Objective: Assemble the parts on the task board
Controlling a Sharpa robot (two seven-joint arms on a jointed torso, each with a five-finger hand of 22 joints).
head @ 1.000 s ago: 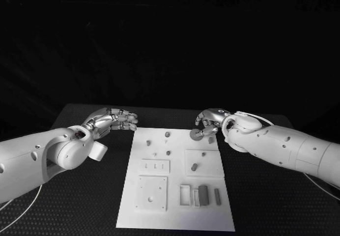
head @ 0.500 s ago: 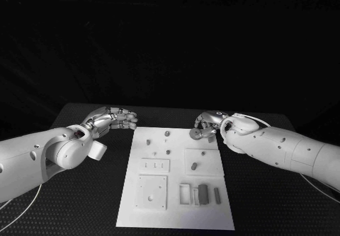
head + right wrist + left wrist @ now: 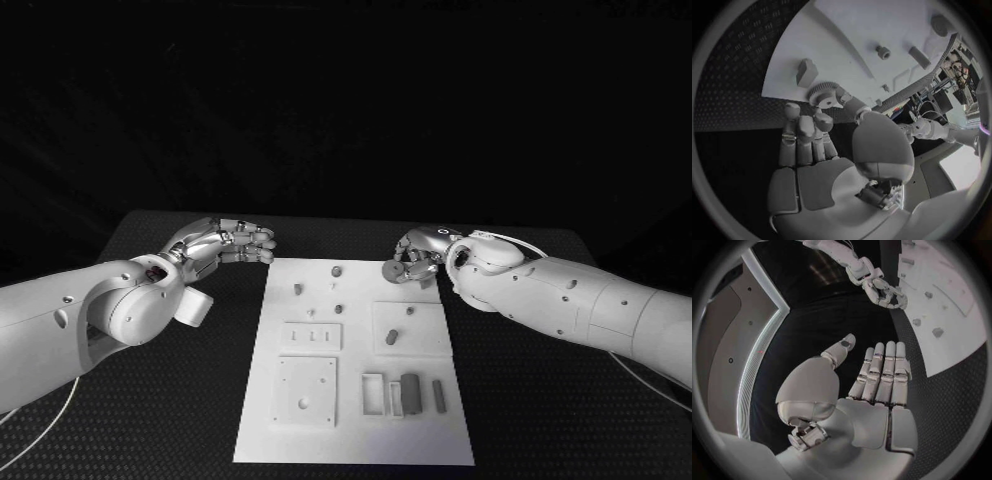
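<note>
The right hand [image 3: 420,256] is around a small gear [image 3: 822,93] on the task board's [image 3: 361,440] far right corner — closing the fingers on it looks next. The left hand [image 3: 231,241] waits empty, fingers apart.

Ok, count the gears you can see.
1: the gear at the right hand's fingers, at the board's far right corner. Others may be hidden.

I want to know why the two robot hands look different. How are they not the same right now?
The right robot hand is about to grasp a small toothed gear; the left robot hand holds nothing. The right one is over the white task board's far corner; the left one is beside the board, above the black table. Both are silver, on white arms.
</note>
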